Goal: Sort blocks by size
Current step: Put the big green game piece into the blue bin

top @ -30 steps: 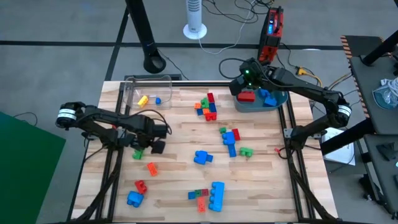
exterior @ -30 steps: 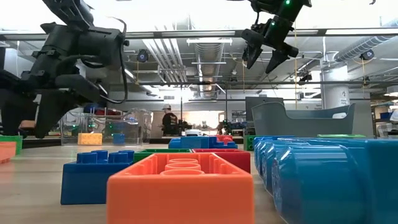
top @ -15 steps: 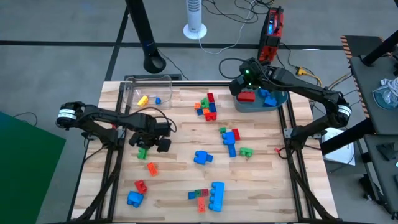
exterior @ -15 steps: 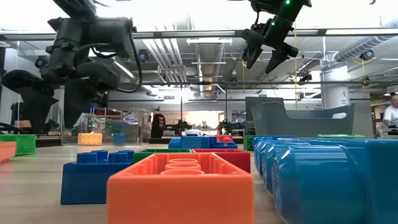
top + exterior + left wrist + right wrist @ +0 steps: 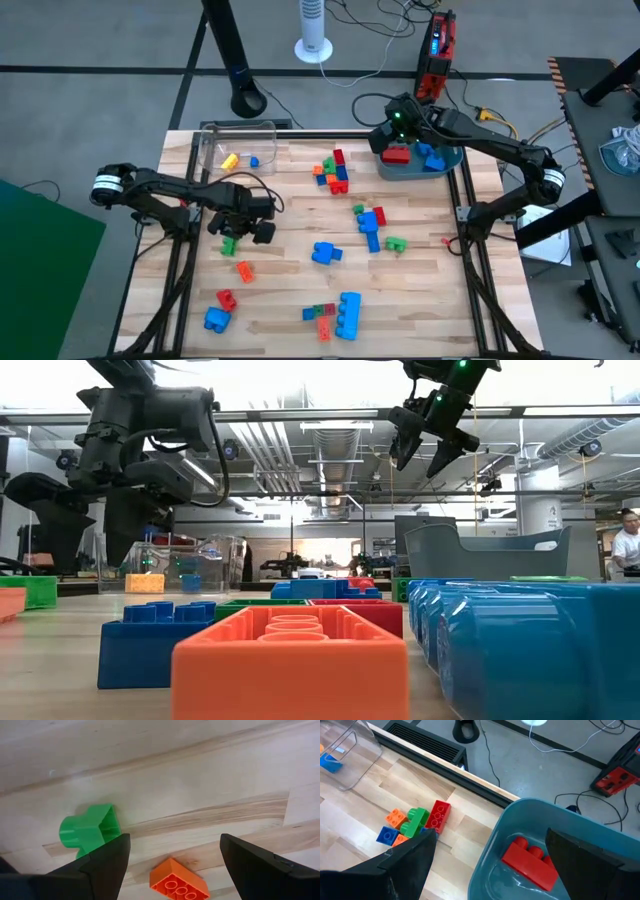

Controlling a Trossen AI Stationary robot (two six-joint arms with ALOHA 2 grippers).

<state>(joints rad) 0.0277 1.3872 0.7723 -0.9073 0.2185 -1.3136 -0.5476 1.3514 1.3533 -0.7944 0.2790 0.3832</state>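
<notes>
Under left claw [image 5: 170,851], spread wide over desk [image 5: 200,765]: small green block [image 5: 90,829] off toward one finger, not centred. Right claw [image 5: 487,852] spread too, parked over teal tub [image 5: 600,827].

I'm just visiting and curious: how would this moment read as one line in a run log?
left gripper: open, above green block | right gripper: open, over teal tub holding red block

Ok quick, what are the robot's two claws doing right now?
Left gripper: open, empty, above the green block.
Right gripper: open, empty, above the tub.
</notes>
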